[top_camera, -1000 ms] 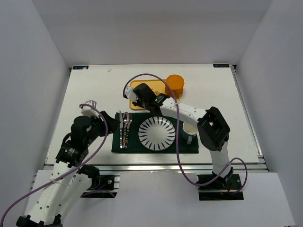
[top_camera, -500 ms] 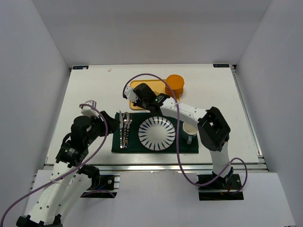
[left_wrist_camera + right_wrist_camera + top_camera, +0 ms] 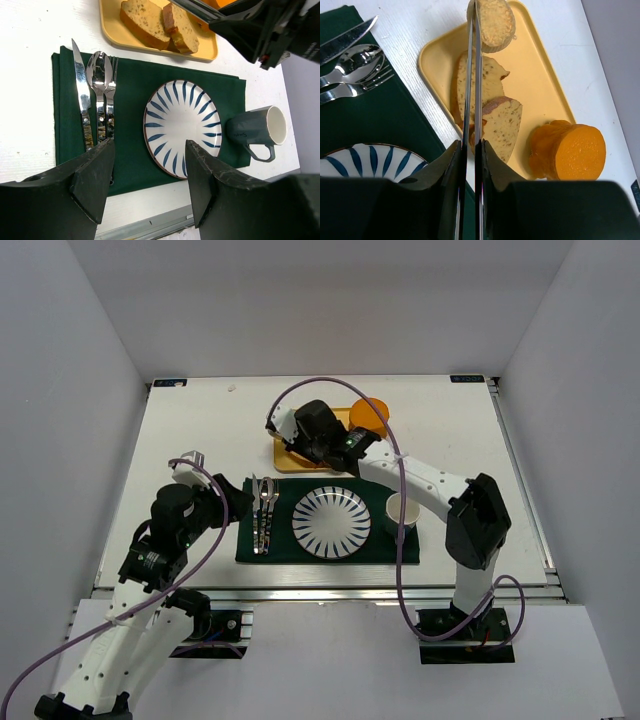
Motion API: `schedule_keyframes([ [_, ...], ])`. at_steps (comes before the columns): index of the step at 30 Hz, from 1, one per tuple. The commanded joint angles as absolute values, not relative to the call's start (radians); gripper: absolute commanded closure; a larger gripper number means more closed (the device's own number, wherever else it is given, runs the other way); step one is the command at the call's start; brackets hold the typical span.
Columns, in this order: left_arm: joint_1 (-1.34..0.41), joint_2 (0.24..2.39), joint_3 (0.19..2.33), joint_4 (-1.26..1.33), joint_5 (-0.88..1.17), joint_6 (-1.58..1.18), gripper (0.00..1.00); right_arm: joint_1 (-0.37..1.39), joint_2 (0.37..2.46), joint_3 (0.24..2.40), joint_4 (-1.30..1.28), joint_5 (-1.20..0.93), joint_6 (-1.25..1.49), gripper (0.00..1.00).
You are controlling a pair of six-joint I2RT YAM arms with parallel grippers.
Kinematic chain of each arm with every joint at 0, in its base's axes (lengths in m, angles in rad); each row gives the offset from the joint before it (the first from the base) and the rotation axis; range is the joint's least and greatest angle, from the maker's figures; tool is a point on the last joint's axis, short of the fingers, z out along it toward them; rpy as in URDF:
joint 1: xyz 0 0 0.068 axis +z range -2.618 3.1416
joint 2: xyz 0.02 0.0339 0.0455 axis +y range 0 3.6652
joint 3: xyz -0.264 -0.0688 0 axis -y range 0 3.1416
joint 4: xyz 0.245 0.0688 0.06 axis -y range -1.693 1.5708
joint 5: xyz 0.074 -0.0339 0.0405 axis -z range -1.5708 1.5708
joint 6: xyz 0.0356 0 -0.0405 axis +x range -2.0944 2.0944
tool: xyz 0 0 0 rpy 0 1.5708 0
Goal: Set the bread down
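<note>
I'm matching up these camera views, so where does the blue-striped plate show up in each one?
Top external: the blue-striped plate sits just below centre, on the green placemat.
Left wrist: the plate is whole, right of centre.
Right wrist: only part of the plate shows, at the bottom left.
Shared landmark: the spoon beside the plate appears in all three views.
</note>
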State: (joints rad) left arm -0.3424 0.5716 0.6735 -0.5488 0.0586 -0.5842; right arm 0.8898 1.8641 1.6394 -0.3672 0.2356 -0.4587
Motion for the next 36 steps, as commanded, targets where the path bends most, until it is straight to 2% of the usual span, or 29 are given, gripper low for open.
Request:
schedule_keyframes([
  [1, -0.342, 0.572, 0.704, -0.545, 0.045, -0.581, 0.32, 0.874, 1.799, 1.681, -0.365, 0.181, -0.417, 1.0],
  [8, -0.342, 0.569, 0.715, -0.552, 0.031, -0.583, 0.32, 0.859, 1.672, 1.625, -0.457, 0.036, -0.393, 1.0],
  [17, -0.344, 0.61, 0.721, -0.522, 0.046, -0.58, 0.32, 0.857, 1.272, 1.217, -0.557, -0.169, -0.44, 1.0],
  [22, -0.344, 0.647, 0.71, -0.482, 0.072, -0.58, 0.32, 0.857, 1.122, 1.047, -0.607, -0.146, -0.454, 1.0],
  [29, -0.342, 0.701, 0.703, -0.425, 0.113, -0.583, 0.32, 0.857, 1.077, 0.939, -0.586, -0.109, -0.463, 1.0],
  [32, -0.342, 0.71, 0.709, -0.419, 0.12, -0.581, 0.32, 0.857, 1.081, 0.93, -0.586, -0.113, -0.479, 0.86],
  [33, -0.342, 0.71, 0.712, -0.42, 0.12, -0.581, 0.32, 0.857, 1.081, 0.933, -0.589, -0.126, -0.488, 0.75],
  [36, -0.342, 0.696, 0.712, -0.431, 0.112, -0.583, 0.32, 0.857, 1.074, 0.946, -0.591, -0.146, -0.492, 0.59],
])
